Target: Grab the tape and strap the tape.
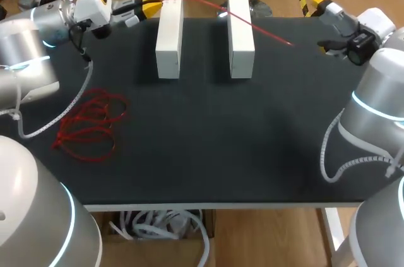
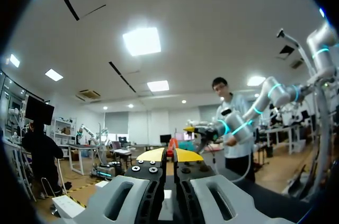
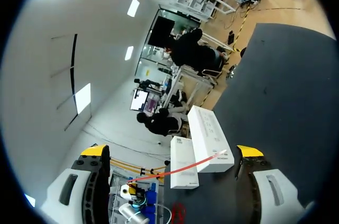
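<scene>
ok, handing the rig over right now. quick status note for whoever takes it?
Left gripper: shut on one end of the red tape, by the far end of the left white block.
Right gripper: open wide, holding nothing, at the table's far right.
Tape: runs across both blocks; free end is down past the right white block. Loose red pile lies on the left.
Done: tape grabbed.
Left: right gripper probably takes the free end, then the strapping.
</scene>
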Controlling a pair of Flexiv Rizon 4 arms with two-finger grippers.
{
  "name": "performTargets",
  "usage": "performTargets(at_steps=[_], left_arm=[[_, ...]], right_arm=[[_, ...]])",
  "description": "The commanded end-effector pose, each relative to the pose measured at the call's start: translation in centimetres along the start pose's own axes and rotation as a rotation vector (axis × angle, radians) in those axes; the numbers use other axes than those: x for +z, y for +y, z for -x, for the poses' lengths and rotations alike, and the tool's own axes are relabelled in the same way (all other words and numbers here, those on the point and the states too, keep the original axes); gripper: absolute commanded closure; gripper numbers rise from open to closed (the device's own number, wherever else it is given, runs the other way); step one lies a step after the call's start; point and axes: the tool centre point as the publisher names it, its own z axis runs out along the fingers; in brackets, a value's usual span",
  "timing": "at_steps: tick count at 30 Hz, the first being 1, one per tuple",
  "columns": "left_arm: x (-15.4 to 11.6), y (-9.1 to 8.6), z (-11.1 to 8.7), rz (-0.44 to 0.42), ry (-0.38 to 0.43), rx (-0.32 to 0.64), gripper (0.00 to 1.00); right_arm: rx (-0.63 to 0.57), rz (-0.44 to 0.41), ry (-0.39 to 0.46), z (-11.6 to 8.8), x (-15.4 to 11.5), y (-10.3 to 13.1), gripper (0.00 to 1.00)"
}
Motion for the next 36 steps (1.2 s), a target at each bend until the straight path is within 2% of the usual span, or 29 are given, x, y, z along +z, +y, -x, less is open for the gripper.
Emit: performTargets(at_steps=[1,8,14,25,36], left_arm=[[0.1,0.0,-0.1,0.001,-0.004,0.002,1.0],[0.1,0.0,-0.1,0.001,-0.004,0.002,1.0],[0.1,0.0,-0.1,0.001,-0.004,0.002,1.0],[0.1,0.0,-0.1,0.001,-0.004,0.002,1.0],[0.1,0.0,-0.1,0.001,-0.004,0.002,1.0]], right_arm=[[0.059,0.047,-0.003,0.3,-0.2,0.2,0.0],[0.243,0.184,-0.002,0.3,-0.8,-0.8,0.0],[0.382,0.247,-0.004,-0.2,-0.9,-1.8,0.0],[0.479,0.328,-0.02,-1.5,0.6,-3.4,0.0],[0.571,0.336,0.004,-2.3,2.8,-5.4,0.0]])
